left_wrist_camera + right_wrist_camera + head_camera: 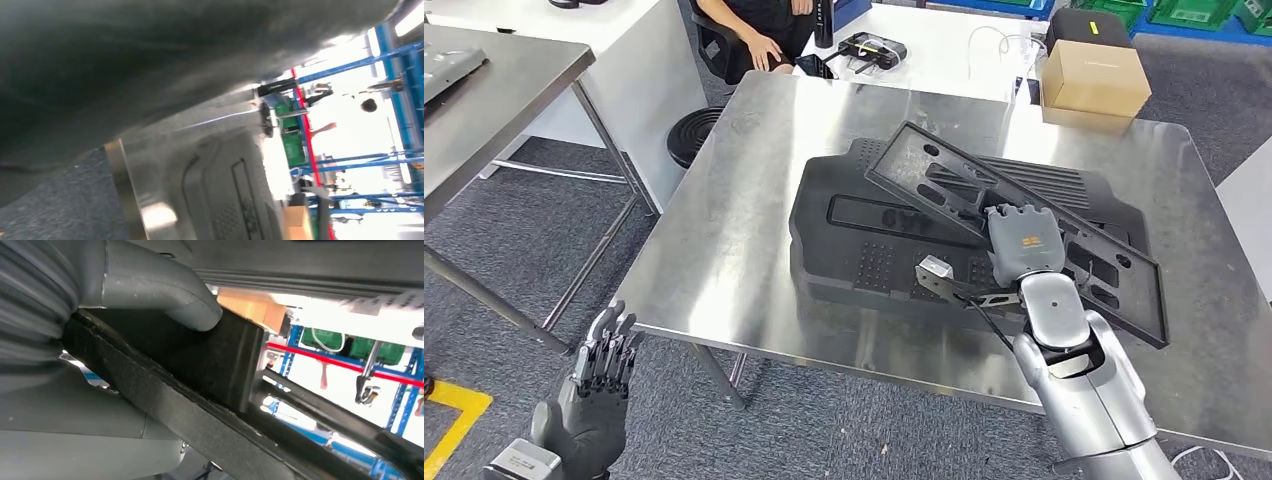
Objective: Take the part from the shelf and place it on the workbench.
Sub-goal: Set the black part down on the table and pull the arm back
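We see a black part [1034,215] on a shiny silver counter [724,230], a brown box [1092,75], and grey floor [514,230] with a yellow stripe [454,420].

Stainless-steel workbench [724,230], square top on slim metal legs, standing on grey carpet floor [514,230]. Lying flat near the centre of the top: a large black moulded panel [854,250] with perforated and ribbed areas. Held by the right hand above that panel, tilted and set diagonally: a black rectangular frame part [924,165], its lower right end reaching toward the bench's right side. Just beyond the far right corner of the top: a brown cardboard box [1094,80].
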